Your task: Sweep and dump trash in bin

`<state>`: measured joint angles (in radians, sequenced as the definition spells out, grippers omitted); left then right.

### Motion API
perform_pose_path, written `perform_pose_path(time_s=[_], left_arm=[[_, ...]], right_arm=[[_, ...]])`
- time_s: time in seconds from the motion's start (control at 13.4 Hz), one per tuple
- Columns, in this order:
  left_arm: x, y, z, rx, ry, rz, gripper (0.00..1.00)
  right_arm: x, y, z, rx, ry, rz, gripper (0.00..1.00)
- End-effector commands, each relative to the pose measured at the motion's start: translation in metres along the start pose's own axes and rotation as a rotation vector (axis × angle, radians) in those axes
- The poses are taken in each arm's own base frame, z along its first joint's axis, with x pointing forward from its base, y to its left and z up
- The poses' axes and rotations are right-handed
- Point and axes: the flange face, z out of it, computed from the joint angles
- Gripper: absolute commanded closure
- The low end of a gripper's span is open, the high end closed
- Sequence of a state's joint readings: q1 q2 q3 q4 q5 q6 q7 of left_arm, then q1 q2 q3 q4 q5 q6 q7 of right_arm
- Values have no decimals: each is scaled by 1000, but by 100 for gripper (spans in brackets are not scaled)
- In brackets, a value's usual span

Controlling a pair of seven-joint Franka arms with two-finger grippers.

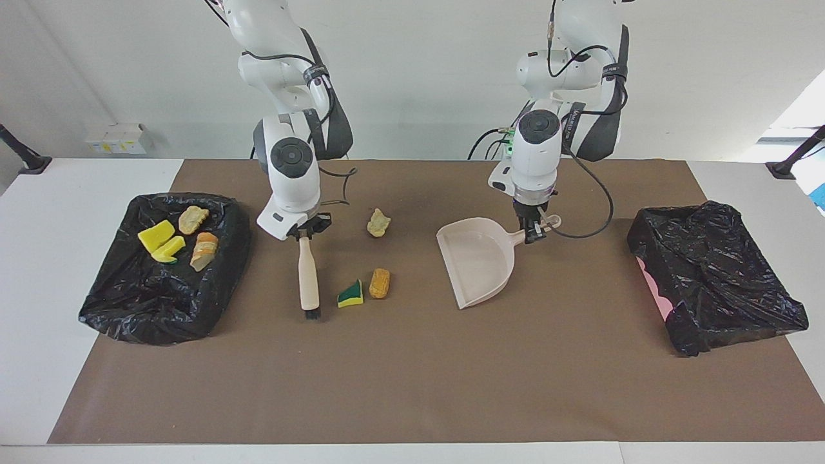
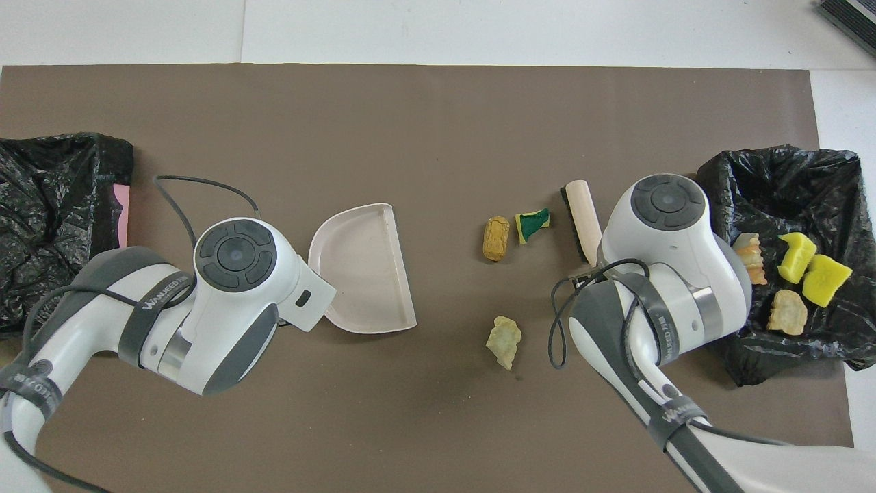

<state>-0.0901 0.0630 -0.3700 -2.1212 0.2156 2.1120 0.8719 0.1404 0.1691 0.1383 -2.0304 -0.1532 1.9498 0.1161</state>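
The right hand [image 1: 308, 233] is pinching the top of the beige brush with black bristles [image 1: 309, 274], and the bristles are sitting low on the brown tabletop [image 1: 412, 374], just beside the green-and-yellow sponge [image 1: 351, 294]. The left hand [image 1: 535, 231] is pinching the handle of the beige plastic dustpan [image 1: 478, 259], and the pan is lying flat and empty, well apart from the trash.

Three pieces are waiting on the tabletop between brush and dustpan: that sponge, the orange-brown oblong bun [image 1: 379, 283] touching or almost touching it, and a pale beige lump [image 1: 378, 222] nearer to the robots.

Four pieces are already lying in the black bag-lined bin [image 1: 129, 303] at the right arm's end: two yellow sponge blocks [image 1: 161, 242], a beige lump [image 1: 192, 219] and a bread-like piece [image 1: 204, 250]. Another black bag-lined bin [image 1: 715, 283] is sitting at the left arm's end; nothing is showing inside it.

So I think the job is about half done. The last three pieces need sweeping into the pan and tipping into a bin
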Motion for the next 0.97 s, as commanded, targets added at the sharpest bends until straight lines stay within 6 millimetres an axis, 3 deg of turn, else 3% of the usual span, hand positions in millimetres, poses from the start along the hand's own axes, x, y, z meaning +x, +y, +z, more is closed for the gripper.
perform_pose_path(time_s=[0.0,0.22,0.6,0.89], left_arm=[[16,23,17,5,22,50,100],[14,27,20,8,22,53,100],[10,35,26,-4,8,60,100],[4,43,30,-18,-12,51,100]], right_arm=[[7,-34,18,9,4,-5,100],[6,-83,12,95,27,-25,100],[-12,-185,5,244,17,-25,100],[-18,-221,-7,414,12,14,100]])
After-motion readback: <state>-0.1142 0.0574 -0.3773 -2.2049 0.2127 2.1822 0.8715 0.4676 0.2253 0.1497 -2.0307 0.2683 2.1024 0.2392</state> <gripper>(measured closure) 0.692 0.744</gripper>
